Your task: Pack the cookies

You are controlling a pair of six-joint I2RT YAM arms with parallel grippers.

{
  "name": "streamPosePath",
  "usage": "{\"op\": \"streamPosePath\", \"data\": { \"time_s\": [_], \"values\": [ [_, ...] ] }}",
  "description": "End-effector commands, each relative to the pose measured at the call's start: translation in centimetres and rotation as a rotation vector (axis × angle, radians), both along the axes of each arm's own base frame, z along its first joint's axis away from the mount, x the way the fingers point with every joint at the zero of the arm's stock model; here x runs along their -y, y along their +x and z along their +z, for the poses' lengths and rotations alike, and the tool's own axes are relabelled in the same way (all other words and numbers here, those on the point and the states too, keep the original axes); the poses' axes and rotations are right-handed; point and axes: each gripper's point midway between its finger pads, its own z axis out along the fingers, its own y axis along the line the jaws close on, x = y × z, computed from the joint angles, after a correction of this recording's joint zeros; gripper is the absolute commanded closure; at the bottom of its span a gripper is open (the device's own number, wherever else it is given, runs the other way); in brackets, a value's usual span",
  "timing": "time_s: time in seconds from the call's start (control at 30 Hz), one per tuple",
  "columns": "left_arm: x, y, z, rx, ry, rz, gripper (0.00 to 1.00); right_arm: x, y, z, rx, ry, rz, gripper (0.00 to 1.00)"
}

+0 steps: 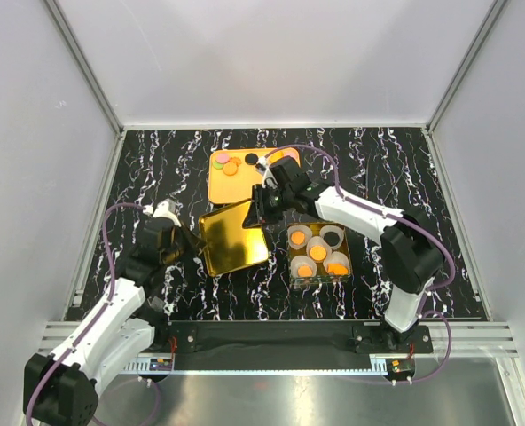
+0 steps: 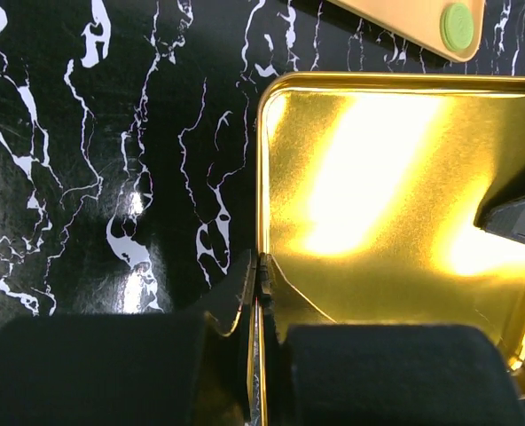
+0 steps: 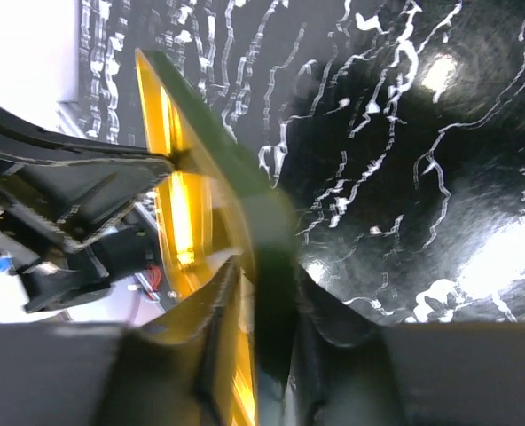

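**Entry: cookie packing, partly done, as seen from the bench.**

- Box [image 1: 320, 282], right of the gold lid [image 1: 231, 238]: five white paper cups [image 1: 332, 236] visible. Four show orange cookies [image 1: 318, 254]; one looks dark inside.
- Orange tray [image 1: 223, 188], behind the lid: loose pink, green, orange and black cookies, unpacked.
- Lid: off the box, held between both arms.
- Left gripper [image 2: 258, 275]: clenched on the lid's left rim.
- Right gripper [image 3: 262, 284]: pinching the lid's far right corner.
- Outstanding, by my reckoning: pack the tray cookies and fit the lid.

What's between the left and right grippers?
A gold lid: the left gripper pinches its left rim, the right gripper its far right corner, seen in the top view.
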Motion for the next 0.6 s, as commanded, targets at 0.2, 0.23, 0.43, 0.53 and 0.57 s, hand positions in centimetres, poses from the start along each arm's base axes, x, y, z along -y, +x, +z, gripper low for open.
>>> {"op": "streamPosePath", "data": {
  "time_s": [0.2, 0.23, 0.43, 0.53, 0.57],
  "values": [
    [1.4, 1.9, 5.9, 0.176, -0.039, -0.069, 0.50, 0.3, 0.4, 5.0, 0.013, 0.128, -0.014, 0.95],
    [1.3, 1.9, 6.2, 0.179, -0.032, -0.072, 0.44, 0.5, 0.5, 5.1, 0.004, 0.125, -0.022, 1.00],
    [1.2, 2.0, 11.1, 0.302, 0.071, -0.134, 0.30, 3.0, 2.4, 6.6, -0.041, 0.148, -0.077, 1.00],
    [3.1, 1.0, 13.0, 0.346, 0.178, -0.224, 0.26, 4.7, 3.7, 8.0, -0.077, 0.164, -0.103, 1.00],
    [3.7, 0.8, 13.3, 0.365, 0.211, -0.253, 0.26, 5.2, 3.6, 8.1, -0.105, 0.162, -0.103, 1.00]
  ]
}}
